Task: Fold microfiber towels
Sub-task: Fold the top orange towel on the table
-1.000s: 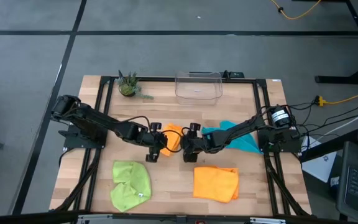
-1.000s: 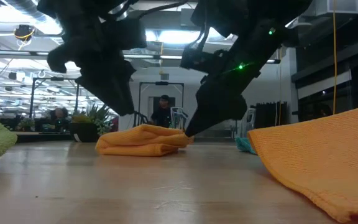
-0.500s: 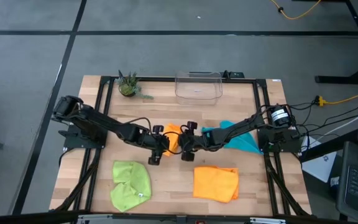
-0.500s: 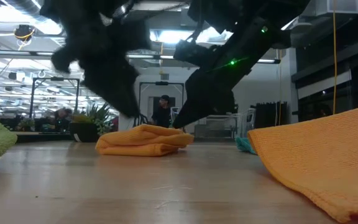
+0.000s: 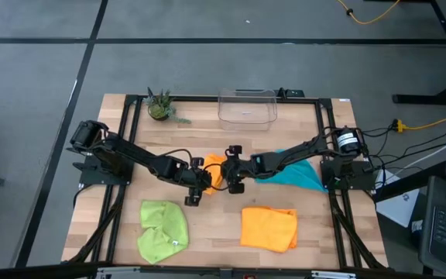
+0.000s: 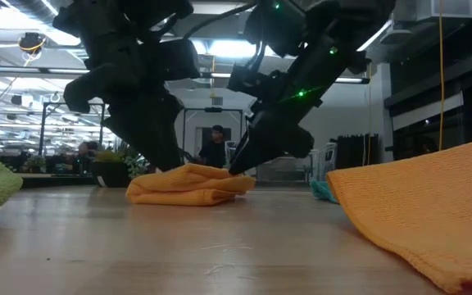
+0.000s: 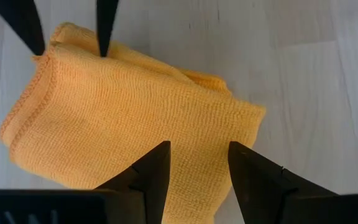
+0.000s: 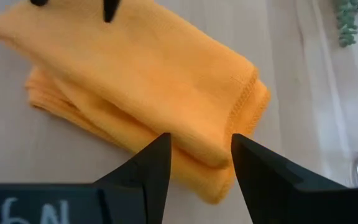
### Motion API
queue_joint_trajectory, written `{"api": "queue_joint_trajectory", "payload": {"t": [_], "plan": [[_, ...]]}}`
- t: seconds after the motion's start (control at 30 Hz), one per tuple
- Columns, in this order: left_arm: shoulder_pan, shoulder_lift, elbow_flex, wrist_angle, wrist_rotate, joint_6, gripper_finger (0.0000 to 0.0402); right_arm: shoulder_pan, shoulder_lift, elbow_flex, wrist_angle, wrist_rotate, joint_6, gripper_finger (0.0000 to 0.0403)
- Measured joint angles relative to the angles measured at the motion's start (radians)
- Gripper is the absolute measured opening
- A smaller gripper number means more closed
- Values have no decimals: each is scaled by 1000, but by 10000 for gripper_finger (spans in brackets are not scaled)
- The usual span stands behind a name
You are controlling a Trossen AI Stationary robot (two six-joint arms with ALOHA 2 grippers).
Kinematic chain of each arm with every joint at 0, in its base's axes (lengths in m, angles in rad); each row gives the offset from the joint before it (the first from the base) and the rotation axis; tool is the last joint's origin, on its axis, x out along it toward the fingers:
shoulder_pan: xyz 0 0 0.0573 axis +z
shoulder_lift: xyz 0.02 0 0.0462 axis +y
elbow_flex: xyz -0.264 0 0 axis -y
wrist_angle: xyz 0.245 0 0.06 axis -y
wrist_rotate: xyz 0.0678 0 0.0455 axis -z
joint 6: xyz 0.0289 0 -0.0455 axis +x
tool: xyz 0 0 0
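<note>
Wooden table (image 5: 122, 201) framed in black rails, grey floor around. Going left to right: lime green towel (image 5: 163, 229) crumpled near the front edge; left gripper (image 5: 194, 186) fingers parted, empty, poised over the folded orange towel (image 5: 214, 172) at the table's middle; right gripper (image 5: 233, 175) likewise parted and empty at its other side; second orange towel (image 5: 269, 227) loose by the front edge; teal towel (image 5: 294, 173) toward the right edge, partly hidden under the right arm. Soft, light, limp cloth, likely clinging to itself; best pinched at a stitched corner or hem. Fold layers hard to count.
</note>
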Motion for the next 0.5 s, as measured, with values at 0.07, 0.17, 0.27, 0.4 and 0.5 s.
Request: {"api": "queue_joint_trajectory", "payload": {"t": [0.07, 0.17, 0.27, 0.4, 0.5], "plan": [[0, 0, 0, 0, 0, 0, 155, -18, 0, 0, -6, -8, -16, 171], [0, 0, 0, 0, 0, -3, 155, -43, 0, 0, -18, -65, -36, 171], [0, 0, 0, 0, 1, -4, 155, -60, 0, 0, -17, -101, -38, 169], [0, 0, 0, 2, 2, 0, 155, -75, 0, 0, -20, -136, -42, 148], [0, 0, 0, 2, 1, 2, 155, -83, 0, 0, -37, -159, -41, 112]]}}
